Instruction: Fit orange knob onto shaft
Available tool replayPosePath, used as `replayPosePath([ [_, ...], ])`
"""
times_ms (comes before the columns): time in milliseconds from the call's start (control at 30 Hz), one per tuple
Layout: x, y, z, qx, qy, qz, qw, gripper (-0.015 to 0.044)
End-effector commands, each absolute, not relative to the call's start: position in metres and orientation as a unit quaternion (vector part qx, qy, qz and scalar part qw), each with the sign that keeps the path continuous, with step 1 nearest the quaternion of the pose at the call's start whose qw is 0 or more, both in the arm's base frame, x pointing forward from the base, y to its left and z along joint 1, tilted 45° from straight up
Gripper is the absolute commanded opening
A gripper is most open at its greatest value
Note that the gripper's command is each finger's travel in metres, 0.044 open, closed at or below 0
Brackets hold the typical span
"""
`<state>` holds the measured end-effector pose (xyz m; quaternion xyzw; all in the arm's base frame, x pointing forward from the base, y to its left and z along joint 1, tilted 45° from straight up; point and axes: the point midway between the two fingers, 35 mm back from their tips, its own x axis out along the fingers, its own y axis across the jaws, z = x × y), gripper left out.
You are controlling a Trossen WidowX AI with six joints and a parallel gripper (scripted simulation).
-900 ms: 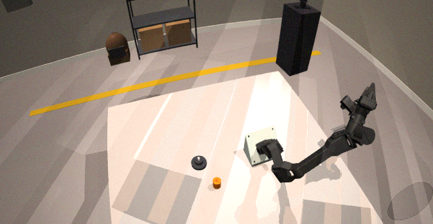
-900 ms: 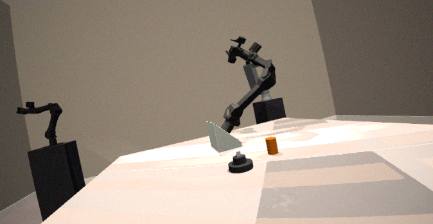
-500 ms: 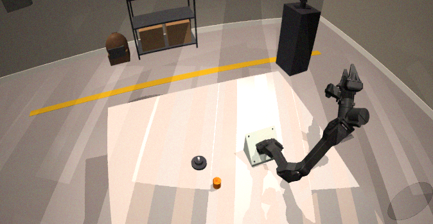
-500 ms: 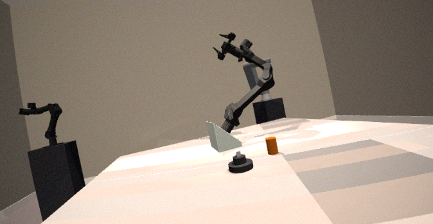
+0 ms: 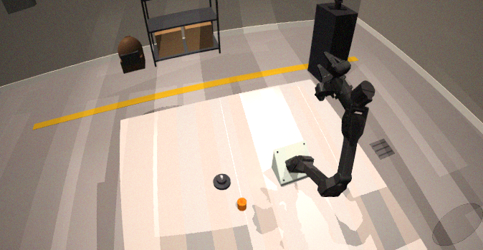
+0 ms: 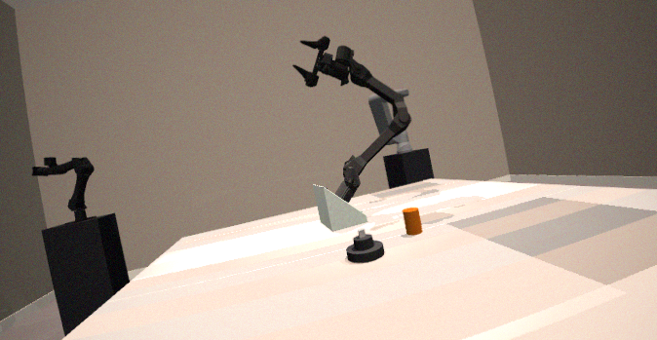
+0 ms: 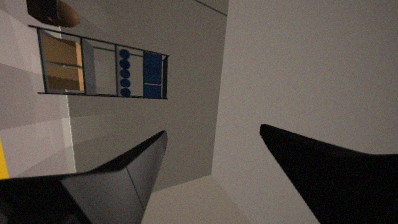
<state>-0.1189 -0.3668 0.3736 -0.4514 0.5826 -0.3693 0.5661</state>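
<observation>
Two fingers of your gripper (image 5: 319,71) (image 6: 296,55) (image 7: 213,129) stand wide apart with nothing between them, ready to take the knob (image 5: 241,204) (image 6: 412,221). It stands upright on the table (image 5: 186,150) (image 6: 234,286), well below the jaws, near the pedestal (image 5: 221,182) (image 6: 365,251). Its hole faces down, so you probably need a look underneath before matching flats.
</observation>
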Motion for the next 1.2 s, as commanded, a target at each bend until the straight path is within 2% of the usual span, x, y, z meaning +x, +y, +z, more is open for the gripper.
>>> replayPosePath([
  [0, -0.068, -0.379, 0.351, -0.453, 0.547, -0.321, 0.627, 0.0440],
  [333, 0.083, -0.369, 0.272, -0.405, 0.453, -0.127, 0.784, 0.0440],
  [700, 0.228, -0.264, 0.198, -0.303, 0.386, 0.144, 0.859, 0.0440],
  [933, 0.281, -0.157, 0.164, -0.232, 0.372, 0.331, 0.836, 0.0440],
  [1167, 0.287, -0.047, 0.138, -0.136, 0.393, 0.502, 0.759, 0.0440],
])
